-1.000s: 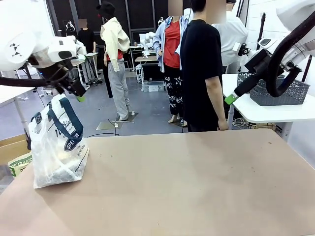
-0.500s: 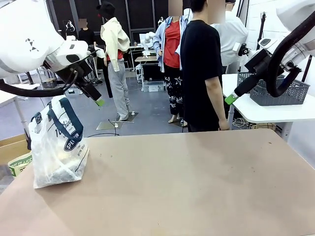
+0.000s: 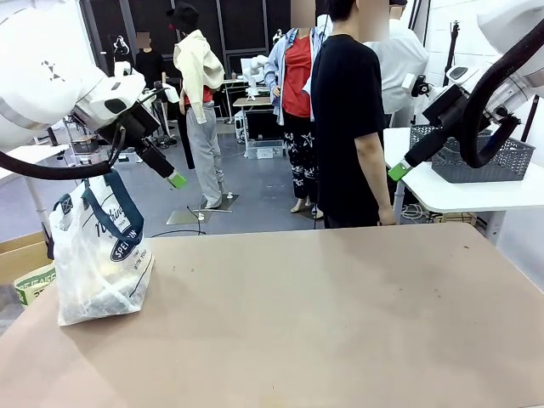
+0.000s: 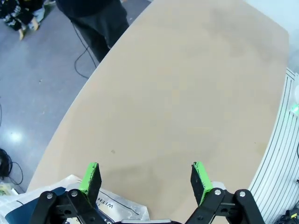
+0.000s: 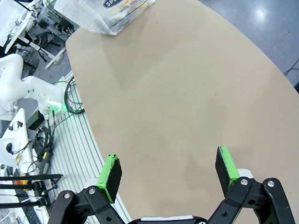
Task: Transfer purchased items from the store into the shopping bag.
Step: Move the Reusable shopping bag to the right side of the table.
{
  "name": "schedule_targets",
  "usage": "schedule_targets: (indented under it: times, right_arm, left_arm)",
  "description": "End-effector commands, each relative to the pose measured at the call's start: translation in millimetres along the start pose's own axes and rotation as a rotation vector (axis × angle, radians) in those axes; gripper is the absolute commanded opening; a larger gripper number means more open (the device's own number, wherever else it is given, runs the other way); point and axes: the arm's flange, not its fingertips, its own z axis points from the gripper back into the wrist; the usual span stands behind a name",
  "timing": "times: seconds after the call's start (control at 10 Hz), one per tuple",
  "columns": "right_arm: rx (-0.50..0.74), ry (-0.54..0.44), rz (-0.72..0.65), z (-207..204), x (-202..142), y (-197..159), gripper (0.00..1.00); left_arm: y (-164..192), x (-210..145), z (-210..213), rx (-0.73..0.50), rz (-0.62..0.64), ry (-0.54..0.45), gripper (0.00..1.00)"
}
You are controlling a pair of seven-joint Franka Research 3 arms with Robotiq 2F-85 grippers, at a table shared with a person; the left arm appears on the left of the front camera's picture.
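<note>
A person in black (image 3: 347, 119) stands beyond the brown table (image 3: 340, 314); a grey mesh basket (image 3: 484, 157) sits far right.

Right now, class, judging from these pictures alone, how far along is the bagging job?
Looks done: the shopping bag stands upright at the table's left end with pale contents inside. In hand: nothing; the left gripper hangs open above the bag, and the right gripper is open and raised over bare tabletop. Left: no loose items lie on the table, so packing looks finished or awaits more goods.
</note>
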Motion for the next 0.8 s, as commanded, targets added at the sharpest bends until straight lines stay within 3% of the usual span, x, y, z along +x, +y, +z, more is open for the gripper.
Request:
schedule_targets:
  times: [0.0, 0.7]
  right_arm:
    - [-0.001, -0.001, -0.02, 1.0, 2.8, 0.9, 1.0]
    - [-0.001, -0.001, -0.02, 1.0, 2.8, 0.9, 1.0]
  left_arm:
    - [-3.2, 3.5, 1.9, 0.021, 0.013, 0.013, 1.0]
    - [-3.2, 3.5, 1.9, 0.021, 0.013, 0.013, 1.0]
